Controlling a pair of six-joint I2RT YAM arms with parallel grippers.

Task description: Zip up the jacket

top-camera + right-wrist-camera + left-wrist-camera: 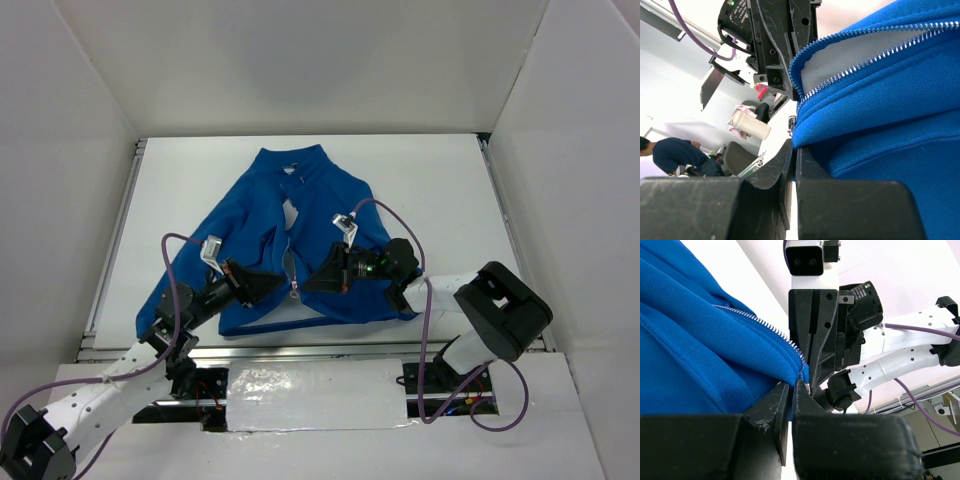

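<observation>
As seen from above, one bright blue jacket (330, 215) lies rumpled on the white table (440, 190), and its pale zipper (291, 262) is parted along most of its length. Its long axis runs near-to-far, with the collar (297, 160) far and the hem toward the arm bases. We count two grippers, both at the zipper's bottom.

- Left gripper (276, 283): fingers (771, 407) clamped on hem fabric.
- Right gripper (307, 282): fingers together, seemingly pinching the hem; the contact is partly hidden.

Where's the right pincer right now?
Top view: the right pincer sits just right of the centre zipper of the jacket, near the bottom hem, shut on the blue fabric. The left pincer faces it from across the zipper.
</observation>
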